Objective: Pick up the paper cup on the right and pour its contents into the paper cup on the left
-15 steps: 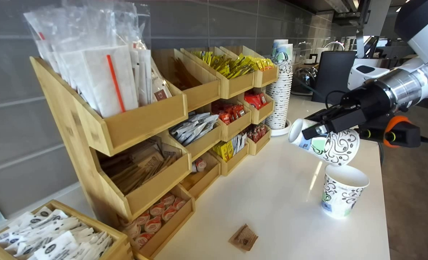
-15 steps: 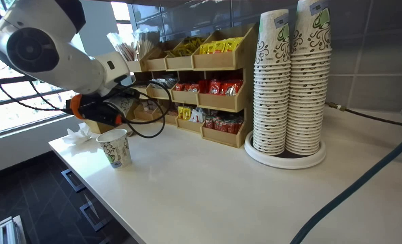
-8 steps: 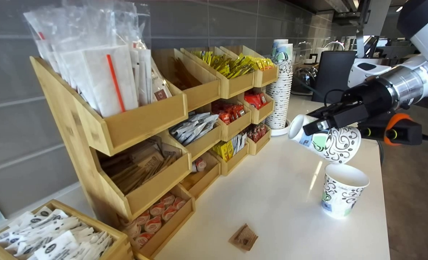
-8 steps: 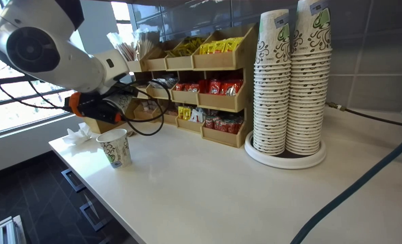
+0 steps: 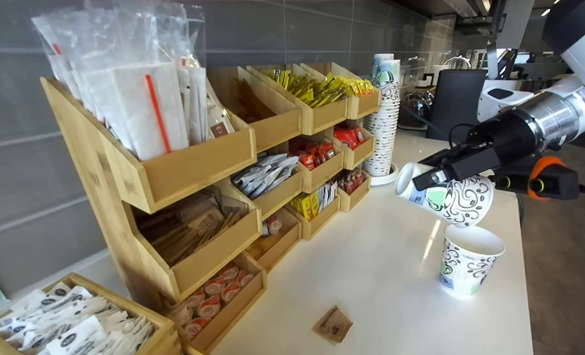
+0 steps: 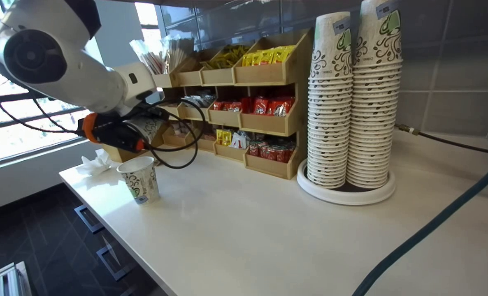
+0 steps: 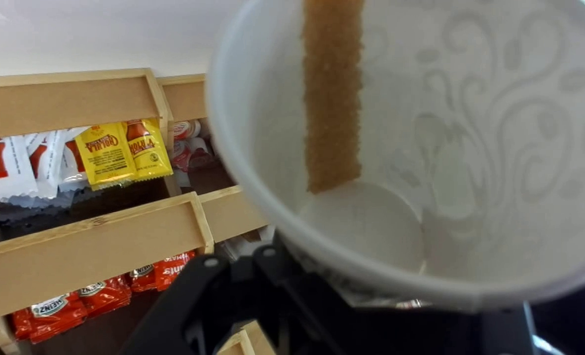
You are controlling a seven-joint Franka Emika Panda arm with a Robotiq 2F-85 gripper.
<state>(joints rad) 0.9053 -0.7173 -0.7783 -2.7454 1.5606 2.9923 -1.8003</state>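
Note:
My gripper [image 5: 428, 172] is shut on a paper cup [image 5: 467, 199] with a swirl pattern. That cup also shows in an exterior view [image 6: 149, 125], partly hidden by the arm. It is tipped well over, its mouth low and facing the arm side. Its lower rim is at or just above the rim of a second paper cup [image 5: 470, 271], which stands upright on the counter, also in an exterior view [image 6: 141, 183]. In the wrist view the held cup [image 7: 470, 123] shows a brown grainy strip [image 7: 332, 98] along its inner wall. The fingertips are hidden there.
A wooden organizer [image 5: 199, 167] with bins of packets stands along the wall. Tall cup stacks [image 6: 330, 123] sit on a round white tray [image 6: 347, 199]. A brown packet [image 5: 333, 324] and a crumpled napkin [image 6: 96, 162] lie on the counter [image 6: 235, 230]. Its front edge runs near the standing cup.
The held cup and gripper rose and turned slightly by half a second ago, then came back down to about the earlier pose. The standing cup has not moved.

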